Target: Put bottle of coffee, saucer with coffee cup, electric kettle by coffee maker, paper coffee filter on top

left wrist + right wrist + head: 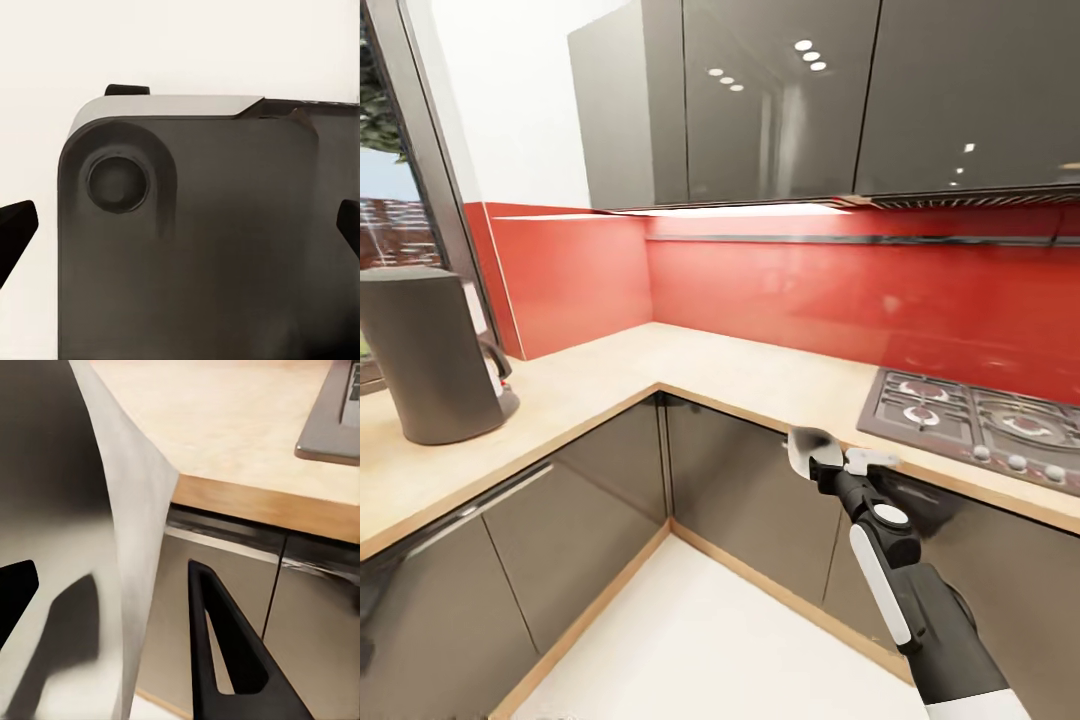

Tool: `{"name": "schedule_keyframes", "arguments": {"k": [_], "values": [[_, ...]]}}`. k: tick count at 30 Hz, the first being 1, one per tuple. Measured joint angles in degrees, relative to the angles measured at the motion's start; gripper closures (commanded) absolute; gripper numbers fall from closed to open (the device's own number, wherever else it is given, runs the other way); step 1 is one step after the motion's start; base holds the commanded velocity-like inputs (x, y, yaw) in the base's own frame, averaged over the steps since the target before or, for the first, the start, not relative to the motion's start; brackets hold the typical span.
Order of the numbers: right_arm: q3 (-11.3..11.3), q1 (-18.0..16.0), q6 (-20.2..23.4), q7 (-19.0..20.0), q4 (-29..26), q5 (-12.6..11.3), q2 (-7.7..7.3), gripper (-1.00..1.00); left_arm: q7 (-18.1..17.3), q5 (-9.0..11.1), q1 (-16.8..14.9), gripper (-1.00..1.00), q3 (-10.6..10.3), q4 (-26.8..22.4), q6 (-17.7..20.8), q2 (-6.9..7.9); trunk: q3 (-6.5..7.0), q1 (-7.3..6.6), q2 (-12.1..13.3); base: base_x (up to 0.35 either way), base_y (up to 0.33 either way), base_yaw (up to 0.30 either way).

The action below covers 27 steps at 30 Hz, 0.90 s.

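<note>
Paper coffee filter [812, 447] was the thing in hand: a pale folded sheet pinched in the right gripper [822, 460], which had closed on it and held it up in front of the dark cabinet doors, just below the brown front edge of the kitchen countertop [760, 375]. In the right wrist view the filter [127, 555] stood as a broad white sheet between the fingers [225, 660], its pointed corner rising across the counter edge, with a corner of the gas hob [330, 427] beyond.

The left gripper [180, 225] had its two dark fingertips set wide apart with nothing between them, facing a dark grey housing [210, 247] with a round knob, seemingly part of the robot itself.

Outward from the right gripper, the coffee maker [430, 355] stood well away on the left run of the L-shaped counter, near the window end, past the inside corner. It showed as a tall charcoal body with a black handle at its side.

My judgement is that the step in hand was carrying the filter to the top of that machine. Doing it well would mean keeping the pinch firm but gentle, lifting the thin paper clear above the counter edge, approaching from above, and releasing only once the filter sat on the flat top.
</note>
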Motion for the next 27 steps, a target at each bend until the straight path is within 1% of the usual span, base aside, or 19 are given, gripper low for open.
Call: {"name": "schedule_keyframes", "arguments": {"k": [4, 7, 27], "values": [[0.0, 0.0, 0.0, 0.0, 0.0, 0.0, 0.0, 1.0, -0.03, 0.0, 0.0, -1.0, 0.05, -0.01, 0.0, 0.0, 0.0, 0.0, 0.0, 0.001, -0.326, 0.267], [-0.01, 0.01, -0.01, 0.0, 0.0, 0.0, -0.01, 1.0, -0.05, 0.04, 0.0, -1.0, 0.08, -0.01, 0.0, 0.0, 0.0, 0.0, 0.0, 0.0, -0.15, 0.267], [0.01, 0.01, -0.02, 0.01, 0.01, 0.01, -0.01, 1.0, -0.05, 0.06, 0.0, -1.0, 0.08, -0.02, 0.0, 0.0, 0.0, 0.0, 0.0, 0.0, -0.011, 0.267]]}}
